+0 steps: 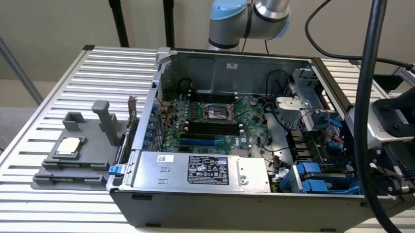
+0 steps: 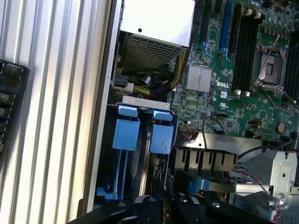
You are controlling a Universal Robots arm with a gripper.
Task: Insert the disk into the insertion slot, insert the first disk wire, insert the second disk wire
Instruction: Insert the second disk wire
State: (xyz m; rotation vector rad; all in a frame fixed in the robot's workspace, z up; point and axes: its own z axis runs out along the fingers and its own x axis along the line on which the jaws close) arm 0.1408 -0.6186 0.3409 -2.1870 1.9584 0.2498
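Note:
The insertion slot (image 1: 318,182) is a bay of the dark grey drive cage at the case's front corner on the exterior view's right. Two bright blue frames (image 2: 127,133) (image 2: 161,136) stand side by side in that cage (image 2: 140,100). A thin drive edge (image 2: 145,156) shows between them, which I take for the disk. My gripper (image 2: 161,207) hangs just over the cage, a short way from the blue frames. The arm's wrist (image 1: 389,141) hovers at the case's right wall. Thin red and blue wires (image 1: 331,128) lie loose behind the cage. I cannot tell whether anything is held.
A silver power-supply box (image 1: 207,170) with a black label sits along the case front, beside the green motherboard (image 1: 214,116). A grey fixture (image 1: 71,155) stands on the slatted table (image 1: 97,73). A thick black cable (image 1: 370,97) hangs in front of the wrist.

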